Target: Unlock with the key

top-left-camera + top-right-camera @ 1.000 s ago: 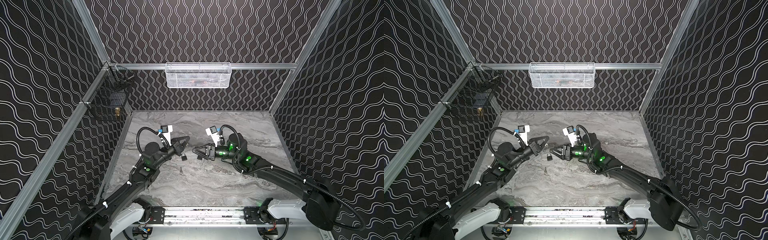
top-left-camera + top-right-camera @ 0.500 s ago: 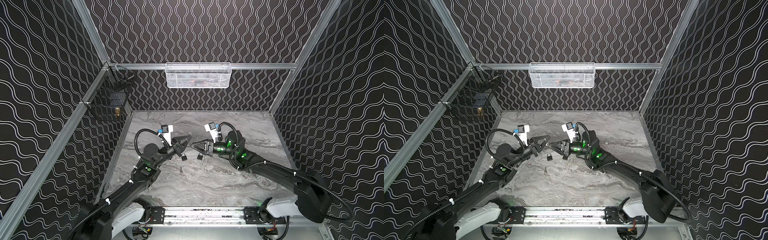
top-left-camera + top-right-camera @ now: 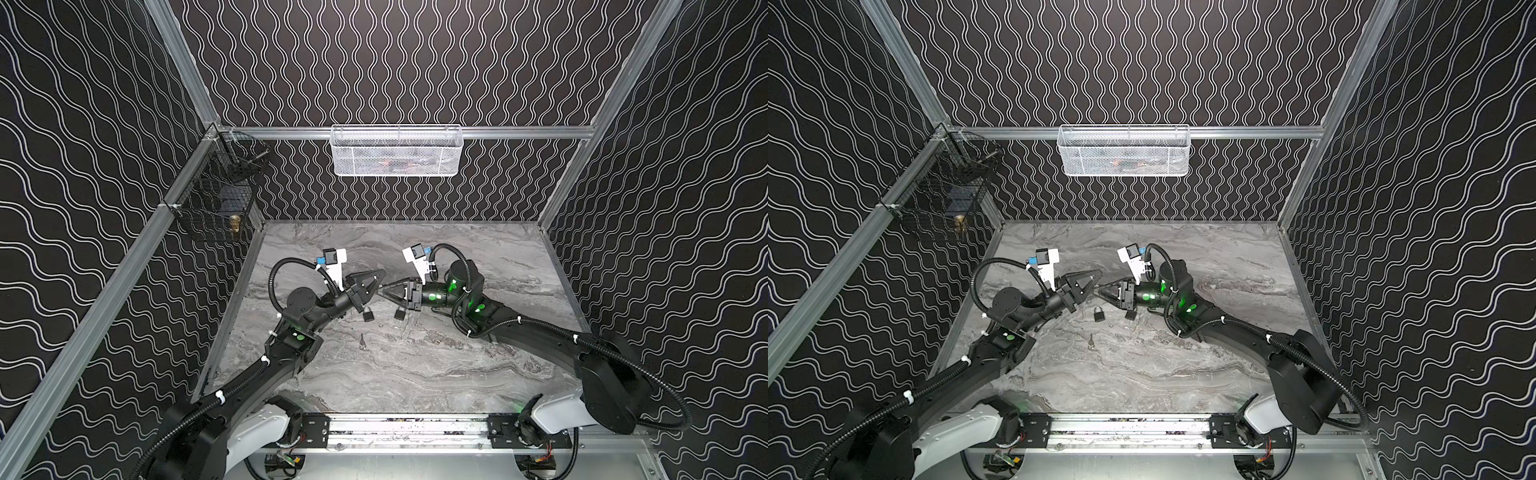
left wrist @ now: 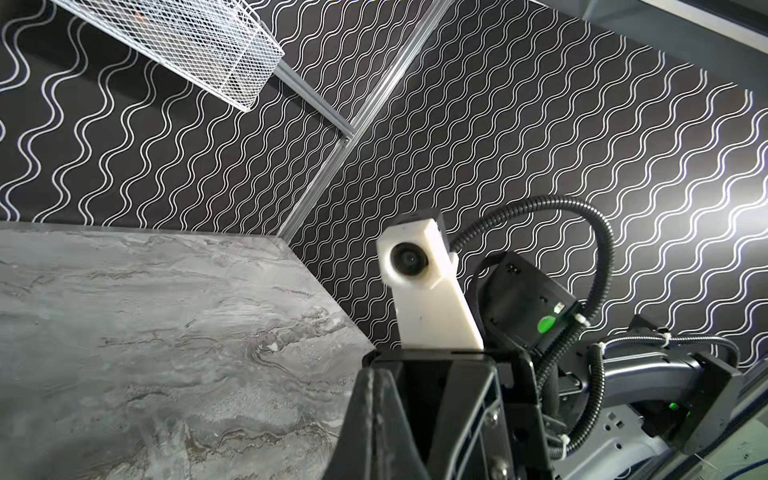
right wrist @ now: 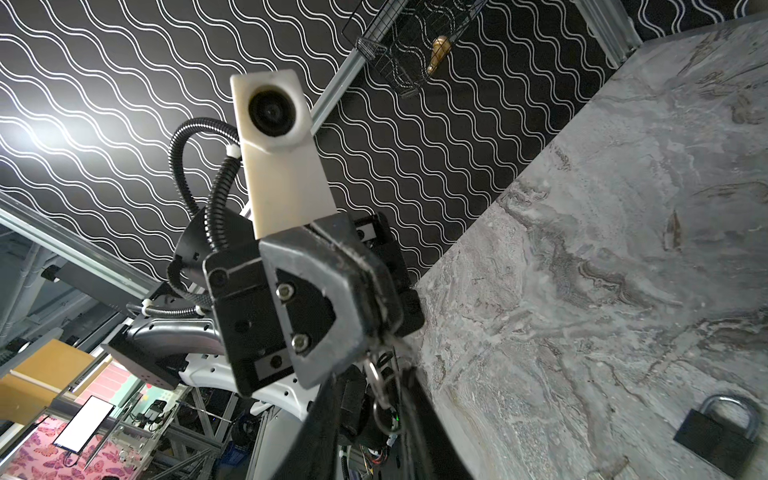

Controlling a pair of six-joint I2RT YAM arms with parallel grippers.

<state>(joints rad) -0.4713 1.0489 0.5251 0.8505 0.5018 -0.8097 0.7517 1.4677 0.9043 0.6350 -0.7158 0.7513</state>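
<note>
A: Where to find the left gripper (image 5: 384, 332)?
B: Raised over the grey marble-patterned tabletop (image 3: 457, 365), tip to tip with the right gripper (image 3: 385, 288). Pressed together, pinching a small metal key ring (image 5: 374, 380). Best seen from the right wrist view, with the ring hanging from the tips.
A: And the right side?
B: Narrowed to a slim gap, with black fingers (image 5: 307, 453) on either side of that ring. Impossible to tell whether clamping it or merely flanking it.
A: Anything on the ring?
B: Something dark below it, too blurred to name.
A: Locks?
B: Two, resting on the marble. In a top view, a black padlock with a silver shackle (image 3: 368, 315) just below the left tips, and a second black padlock (image 3: 400, 312) under the right jaws, near the first but apart from it.
A: Any loose key?
B: Yes, a small silvery key (image 3: 363, 341) flat on the table. Nearer the front edge than the padlocks, touching neither lock nor gripper.
</note>
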